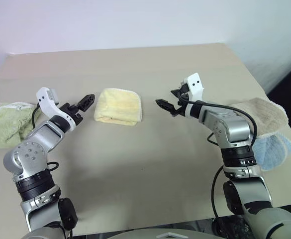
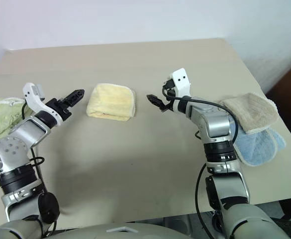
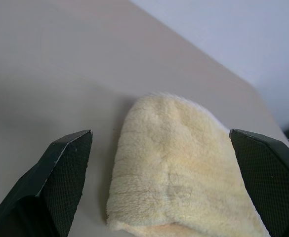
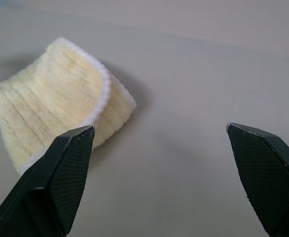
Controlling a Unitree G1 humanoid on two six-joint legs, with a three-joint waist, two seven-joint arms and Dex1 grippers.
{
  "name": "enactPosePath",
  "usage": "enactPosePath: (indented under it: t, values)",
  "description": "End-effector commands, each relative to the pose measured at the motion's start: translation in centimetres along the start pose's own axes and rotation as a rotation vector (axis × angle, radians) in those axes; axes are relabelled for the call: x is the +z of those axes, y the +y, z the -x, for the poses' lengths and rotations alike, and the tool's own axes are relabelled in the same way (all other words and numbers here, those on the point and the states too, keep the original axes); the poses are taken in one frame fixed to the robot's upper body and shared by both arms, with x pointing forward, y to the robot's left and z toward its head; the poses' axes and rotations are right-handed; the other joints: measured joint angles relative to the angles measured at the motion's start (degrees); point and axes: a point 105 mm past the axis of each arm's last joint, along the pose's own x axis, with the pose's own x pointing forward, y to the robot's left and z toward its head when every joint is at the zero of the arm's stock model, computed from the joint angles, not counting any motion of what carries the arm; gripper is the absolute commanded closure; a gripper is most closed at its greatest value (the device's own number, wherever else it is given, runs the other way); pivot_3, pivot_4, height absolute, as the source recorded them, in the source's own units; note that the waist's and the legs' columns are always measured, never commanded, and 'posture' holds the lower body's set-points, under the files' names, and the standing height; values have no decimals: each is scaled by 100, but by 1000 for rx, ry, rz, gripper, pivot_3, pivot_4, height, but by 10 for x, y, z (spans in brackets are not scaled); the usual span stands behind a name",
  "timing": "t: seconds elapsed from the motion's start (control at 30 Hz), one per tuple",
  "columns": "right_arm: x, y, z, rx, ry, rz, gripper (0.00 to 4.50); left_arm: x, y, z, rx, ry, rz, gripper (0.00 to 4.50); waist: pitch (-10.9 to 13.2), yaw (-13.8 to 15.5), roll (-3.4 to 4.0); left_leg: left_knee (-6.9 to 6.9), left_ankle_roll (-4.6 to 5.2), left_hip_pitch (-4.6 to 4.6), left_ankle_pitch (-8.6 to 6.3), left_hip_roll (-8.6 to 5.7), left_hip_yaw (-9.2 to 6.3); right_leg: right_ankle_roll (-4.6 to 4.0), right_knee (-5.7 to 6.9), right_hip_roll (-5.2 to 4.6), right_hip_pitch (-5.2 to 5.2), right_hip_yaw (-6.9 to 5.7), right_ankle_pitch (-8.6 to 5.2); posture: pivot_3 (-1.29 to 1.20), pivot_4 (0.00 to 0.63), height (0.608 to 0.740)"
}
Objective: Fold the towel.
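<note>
Pincers (image 1: 85, 102) (image 1: 166, 105) open, flanking the folded towel (image 1: 117, 106), both apart from it.

Left gripper (image 1: 88, 100) raised, pointing inward, jaws spread wide, holding nothing. Right gripper (image 1: 164, 105) raised opposite, pointing toward the left gripper, jaws likewise wide, empty.

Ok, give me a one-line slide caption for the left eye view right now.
Folded pale yellow towel lies on the table between the open left gripper and open right gripper, neither touching it.
</note>
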Motion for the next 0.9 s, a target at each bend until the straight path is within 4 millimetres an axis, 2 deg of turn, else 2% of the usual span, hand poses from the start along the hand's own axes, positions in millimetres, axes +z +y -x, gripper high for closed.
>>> enactPosePath:
  t: [0.03,0.1,0.27,0.43,0.77,0.9]
  values:
    - [14,8,17,38,-59,53,0,5,-3,9,30,-18,73,34,-1,15,-2,0,0,0,0,0,-3,0,-1,-1,2,0,0,0,150,728]
    - [12,13,26,65,-56,66,0,3,-2,11,53,-11,115,34,-1,15,-3,0,1,-1,0,-1,-2,0,-2,-1,2,0,0,0,150,728]
    - [0,20,44,109,-23,89,0,-19,4,14,127,77,168,34,-1,17,-5,0,0,6,0,-1,-3,-1,-2,-1,6,0,-1,0,150,728]
    - [-4,20,43,99,-14,88,0,-35,3,8,137,124,274,34,0,16,-8,1,-4,31,2,-1,-2,-9,-11,0,21,3,-6,0,150,728]
    - [0,21,40,78,-37,101,0,-53,-12,-27,90,161,445,34,-1,38,-14,1,-6,38,2,-3,1,-20,-15,1,31,4,-12,0,150,728]
    - [1,20,41,73,-41,105,0,-61,-19,-34,72,176,467,34,-1,50,-15,1,-5,37,2,-3,0,-20,-22,1,34,4,-12,0,150,728]
